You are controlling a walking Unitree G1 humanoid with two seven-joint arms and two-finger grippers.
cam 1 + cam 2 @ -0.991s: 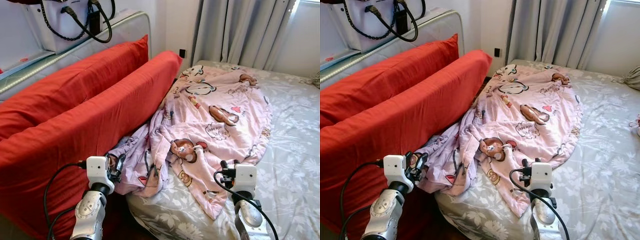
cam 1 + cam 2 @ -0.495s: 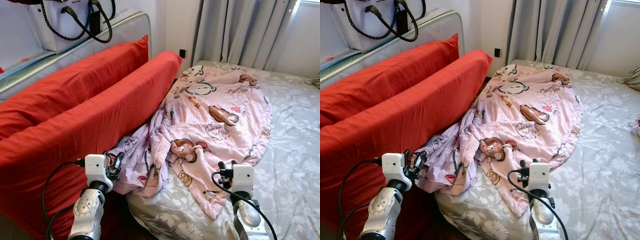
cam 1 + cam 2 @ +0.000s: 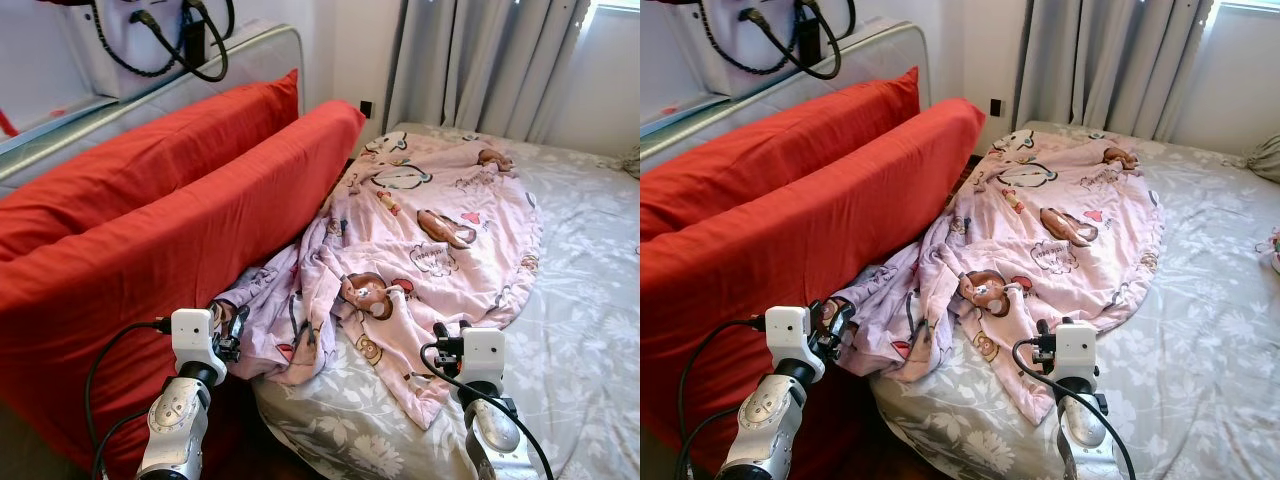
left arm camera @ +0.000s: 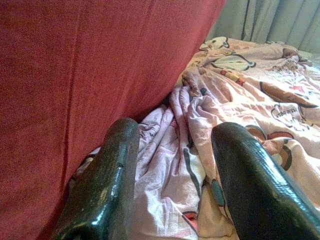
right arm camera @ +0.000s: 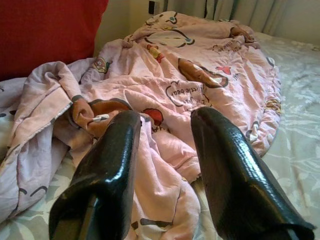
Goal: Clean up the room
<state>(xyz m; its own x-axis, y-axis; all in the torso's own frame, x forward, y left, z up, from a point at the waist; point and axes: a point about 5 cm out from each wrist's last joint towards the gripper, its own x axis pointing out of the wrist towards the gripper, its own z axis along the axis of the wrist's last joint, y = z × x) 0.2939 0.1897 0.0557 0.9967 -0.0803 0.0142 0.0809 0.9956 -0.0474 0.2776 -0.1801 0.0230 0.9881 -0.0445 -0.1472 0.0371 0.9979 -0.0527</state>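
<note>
1. Left eye view: a pink cartoon-print blanket (image 3: 430, 225) lies rumpled across the grey floral bed (image 3: 585, 330), its bunched end spilling over the bed's near edge beside two long red cushions (image 3: 170, 230) that stand on edge along the bed's side. The left gripper (image 3: 236, 328) sits at the blanket's bunched corner, against the nearer cushion; the right gripper (image 3: 445, 350) is over the blanket's lower hem. Grey curtains (image 3: 480, 60) hang behind the bed, and a white bag (image 3: 140, 40) with black handles rests on a ledge above the cushions.
2. Right eye view: the same scene, plus a small bundle of cloth (image 3: 1265, 155) at the bed's far edge.
3. Left wrist view: its two black fingers (image 4: 107, 185) are spread apart, gripping nothing, with crumpled blanket folds between them and the red cushion just beside one finger.
4. Right wrist view: its fingers (image 5: 107, 160) are likewise parted and empty, over the blanket's hem, where a bear print shows.
</note>
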